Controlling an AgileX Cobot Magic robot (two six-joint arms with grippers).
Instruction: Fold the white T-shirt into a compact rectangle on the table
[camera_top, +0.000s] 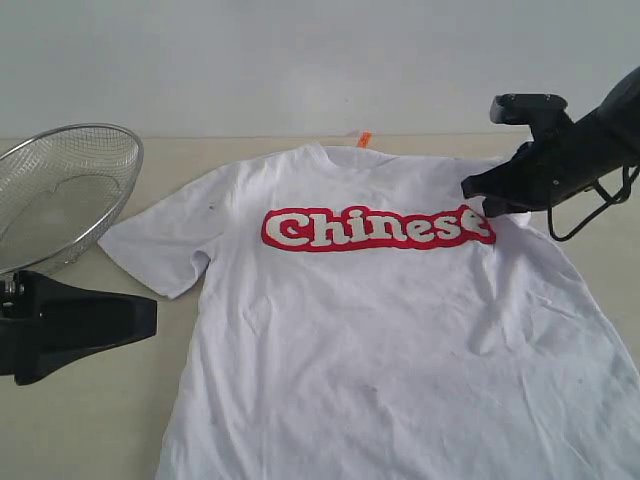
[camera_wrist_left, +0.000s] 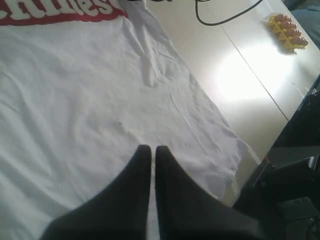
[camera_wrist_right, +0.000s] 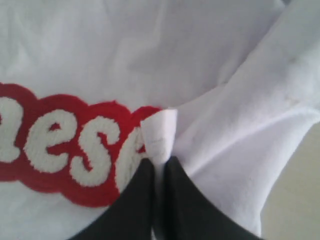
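Note:
The white T-shirt (camera_top: 380, 330) lies face up on the table (camera_top: 100, 420), its red lettering (camera_top: 370, 228) across the chest and an orange neck tag (camera_top: 365, 139) at the collar. My right gripper (camera_top: 478, 200) is over the end of the lettering, shut on a fold of the shirt's right sleeve hem (camera_wrist_right: 160, 132), which is drawn inward over the chest. My left gripper (camera_top: 153, 318) hovers high beside the shirt's left side, below the left sleeve. Its fingers (camera_wrist_left: 142, 160) are shut with nothing between them, and the shirt (camera_wrist_left: 90, 90) stretches out beyond them.
A wire mesh basket (camera_top: 60, 190) stands at the back left of the table. In the left wrist view a yellow tray of eggs (camera_wrist_left: 287, 27) sits far off on the table beyond the shirt, and a black cable (camera_wrist_left: 225, 19) hangs over it.

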